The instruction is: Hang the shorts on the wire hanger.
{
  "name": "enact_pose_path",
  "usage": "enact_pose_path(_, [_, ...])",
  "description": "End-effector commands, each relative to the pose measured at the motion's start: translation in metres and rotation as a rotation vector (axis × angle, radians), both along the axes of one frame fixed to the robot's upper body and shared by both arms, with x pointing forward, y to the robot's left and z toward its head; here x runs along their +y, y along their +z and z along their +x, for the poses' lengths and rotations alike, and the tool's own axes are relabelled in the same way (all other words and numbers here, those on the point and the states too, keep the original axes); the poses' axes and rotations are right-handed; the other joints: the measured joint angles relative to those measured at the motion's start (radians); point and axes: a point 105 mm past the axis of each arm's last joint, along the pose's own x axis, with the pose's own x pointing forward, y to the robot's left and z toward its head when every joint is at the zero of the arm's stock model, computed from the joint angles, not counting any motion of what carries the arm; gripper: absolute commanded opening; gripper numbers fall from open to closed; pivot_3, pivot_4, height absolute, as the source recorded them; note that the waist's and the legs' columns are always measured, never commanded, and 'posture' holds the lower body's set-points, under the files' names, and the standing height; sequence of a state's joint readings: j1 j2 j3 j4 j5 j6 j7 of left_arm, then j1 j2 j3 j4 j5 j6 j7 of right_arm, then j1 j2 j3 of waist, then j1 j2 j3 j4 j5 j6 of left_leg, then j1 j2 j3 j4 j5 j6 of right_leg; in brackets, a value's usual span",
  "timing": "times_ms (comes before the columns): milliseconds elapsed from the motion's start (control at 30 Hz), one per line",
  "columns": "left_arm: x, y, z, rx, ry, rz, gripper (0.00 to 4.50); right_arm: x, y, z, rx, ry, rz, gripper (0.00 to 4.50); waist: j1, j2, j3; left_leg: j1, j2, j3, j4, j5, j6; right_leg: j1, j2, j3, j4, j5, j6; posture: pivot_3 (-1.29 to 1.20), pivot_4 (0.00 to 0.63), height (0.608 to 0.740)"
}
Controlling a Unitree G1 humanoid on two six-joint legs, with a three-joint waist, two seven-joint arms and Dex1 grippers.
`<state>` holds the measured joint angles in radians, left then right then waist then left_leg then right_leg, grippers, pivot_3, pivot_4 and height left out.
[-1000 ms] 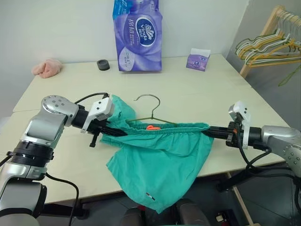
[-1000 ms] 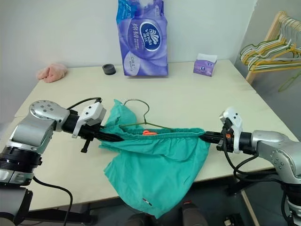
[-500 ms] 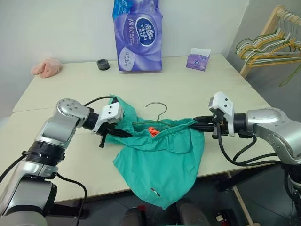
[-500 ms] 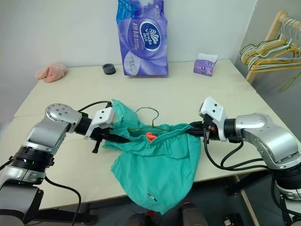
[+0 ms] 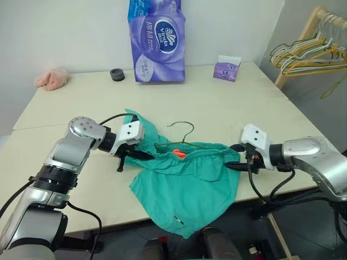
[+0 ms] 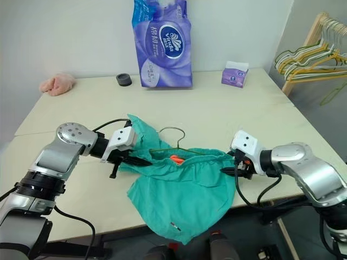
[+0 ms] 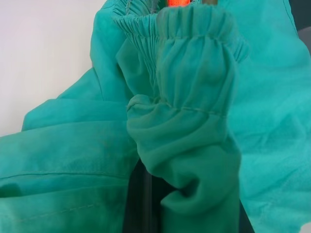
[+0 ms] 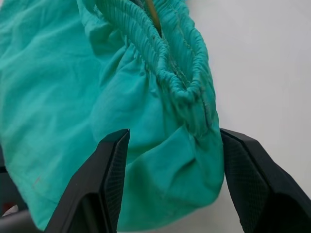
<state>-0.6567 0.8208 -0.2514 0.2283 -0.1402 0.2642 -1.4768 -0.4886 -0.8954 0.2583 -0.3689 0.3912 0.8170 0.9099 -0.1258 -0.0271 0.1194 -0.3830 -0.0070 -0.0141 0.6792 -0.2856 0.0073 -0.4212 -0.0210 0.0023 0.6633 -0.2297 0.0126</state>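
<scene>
Spread wide now, our right gripper [image 8: 170,194] is letting go of the teal-green fabric shorts [image 5: 187,187], whose gathered waistband end is sitting loose between its fingers. Our left gripper [image 5: 142,155] is staying clamped on the shorts' other end. Inside the waistband, the thin olive-green wire hanger [image 5: 181,135] is poking its hook out. The shorts' legs are dangling over the pale table's [image 5: 227,108] near edge; beyond the shorts, room is plentiful.

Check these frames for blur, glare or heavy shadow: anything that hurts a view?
Head views: even, soft light, no glare, the shorts and wire hanger crisp. Left wrist view: the fabric nearest the lens goes soft, with a dark gap low down. Right wrist view: sharp, the waistband gathers and the textured black fingers read clearly.
</scene>
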Motion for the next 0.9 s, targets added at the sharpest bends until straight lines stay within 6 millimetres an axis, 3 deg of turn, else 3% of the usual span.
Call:
enact_pose_path(33, [-0.006,0.008,0.001,-0.038,-0.033,0.002,0.00,0.008,0.008,0.008,-0.042,0.063,-0.025,2.97,-0.003,0.000,0.000,0.000,0.000,0.000,0.000,0.000,0.000,0.000,0.000,0.000,0.000,0.000,0.000,-0.23,0.083,0.740])
enact_pose_path(200, [-0.008,0.008,0.001,-0.036,-0.037,-0.006,0.00,0.017,-0.001,0.013,0.008,0.149,-0.066,2.97,-0.014,0.000,0.000,-0.001,0.000,-0.001,0.000,0.000,0.000,0.000,0.000,-0.001,0.000,0.000,0.000,-0.23,0.079,0.740])
enact_pose_path(233, [-0.008,0.008,0.000,-0.035,-0.038,-0.010,0.00,0.020,-0.004,0.015,0.011,0.166,-0.074,2.81,-0.014,0.000,0.000,0.000,0.000,-0.001,0.000,0.000,0.000,0.000,-0.001,-0.001,0.000,0.000,0.000,-0.22,0.080,0.740])
enact_pose_path(300, [-0.009,0.008,-0.001,-0.032,-0.039,-0.018,0.00,0.025,-0.007,0.018,0.014,0.193,-0.084,2.40,-0.016,0.000,0.000,0.000,0.000,-0.001,0.000,0.000,0.000,0.000,-0.001,-0.001,0.000,0.000,0.000,-0.22,0.082,0.740])
enact_pose_path(533, [-0.017,0.013,-0.003,-0.036,-0.041,-0.089,0.00,0.036,-0.007,0.016,0.024,0.247,-0.071,0.05,-0.014,0.000,0.000,-0.001,0.000,-0.002,0.000,0.000,0.000,0.000,-0.001,-0.001,0.000,0.000,0.000,-0.21,0.088,0.740])
enact_pose_path(733, [-0.024,0.024,0.004,-0.045,-0.007,-0.195,0.00,0.036,-0.001,0.013,0.030,0.264,-0.050,0.05,-0.014,0.000,0.000,-0.001,0.000,-0.002,0.000,0.000,0.000,0.000,-0.002,-0.001,0.000,0.000,0.000,-0.22,0.090,0.740])
enact_pose_path(900, [-0.008,0.032,0.017,-0.035,0.083,-0.241,1.40,0.032,0.005,0.011,0.022,0.260,-0.043,0.00,-0.015,0.000,0.000,-0.001,0.000,-0.002,0.000,0.000,0.000,0.000,-0.003,-0.002,0.000,0.000,0.000,-0.22,0.090,0.740])
